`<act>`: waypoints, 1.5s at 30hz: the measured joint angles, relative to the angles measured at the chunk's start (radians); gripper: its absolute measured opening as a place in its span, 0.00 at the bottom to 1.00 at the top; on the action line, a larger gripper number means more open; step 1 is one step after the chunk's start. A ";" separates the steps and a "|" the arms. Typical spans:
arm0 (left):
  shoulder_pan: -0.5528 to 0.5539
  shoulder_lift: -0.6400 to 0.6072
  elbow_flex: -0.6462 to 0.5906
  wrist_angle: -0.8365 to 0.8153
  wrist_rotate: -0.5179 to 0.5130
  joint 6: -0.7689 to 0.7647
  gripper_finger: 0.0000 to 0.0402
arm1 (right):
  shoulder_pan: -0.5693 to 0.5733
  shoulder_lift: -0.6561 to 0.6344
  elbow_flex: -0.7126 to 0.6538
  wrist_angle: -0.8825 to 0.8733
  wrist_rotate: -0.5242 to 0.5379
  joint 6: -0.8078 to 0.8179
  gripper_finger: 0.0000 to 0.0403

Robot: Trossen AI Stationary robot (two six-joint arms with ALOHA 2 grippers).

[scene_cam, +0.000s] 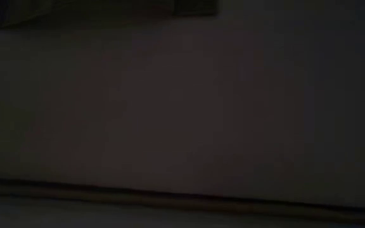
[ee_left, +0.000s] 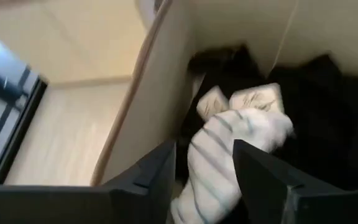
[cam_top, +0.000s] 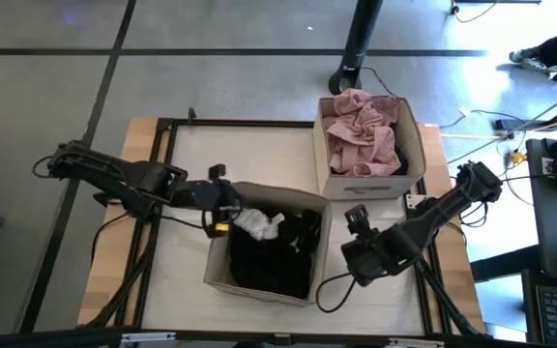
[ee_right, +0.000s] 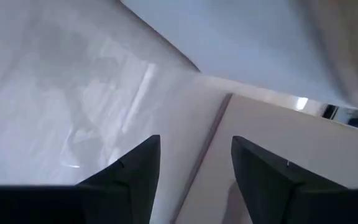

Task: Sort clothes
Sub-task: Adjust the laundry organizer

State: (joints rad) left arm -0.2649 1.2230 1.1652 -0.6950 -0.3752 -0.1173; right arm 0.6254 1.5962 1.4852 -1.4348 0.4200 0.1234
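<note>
A small pale tag sits on the near wall of the far beige square fabric box, and two cream sewn-in labels show on the white, dark-striped piece of clothing in the left wrist view; the marks on all of them are too small or blurred to read.

The left arm reaches in from the left side of the pale surface, stretched low and nearly level, with its end effector over the left rim of the near beige square fabric box. In the left wrist view its two dark fingers stand apart on either side of the striped piece without pressing it, so the end effector is released. That piece lies at the near box's left edge, on top of a black garment that fills the rest of the box.

The crumpled dusty pink garment fills the far box, with a strip of dark cloth along its right wall.

The right arm angles in from the right edge, elbow bent, its end effector hanging just right of the near box. Its fingers are spread with nothing between them.

The low view is too dark to show anything.
</note>
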 joint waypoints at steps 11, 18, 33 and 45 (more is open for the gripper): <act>-0.005 -0.024 -0.054 -0.231 -0.030 -0.276 0.41 | -0.076 -0.017 -0.443 0.648 0.268 -0.275 0.49; -0.069 -0.028 -0.123 -0.320 -0.016 -0.474 0.41 | -0.159 -0.003 -0.536 1.067 0.226 -0.552 0.49; -0.343 -0.038 -0.126 -0.688 0.077 -0.966 0.41 | -0.283 0.238 -0.433 1.521 -0.076 -0.847 0.49; -0.457 -0.183 -0.126 -0.824 0.132 -1.176 0.41 | -0.349 0.479 -0.112 1.567 -0.257 -1.053 0.49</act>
State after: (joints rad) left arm -0.7216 1.0403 1.0393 -1.5189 -0.2434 -1.2937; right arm 0.2761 2.0756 1.3734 0.1325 0.1627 -0.9295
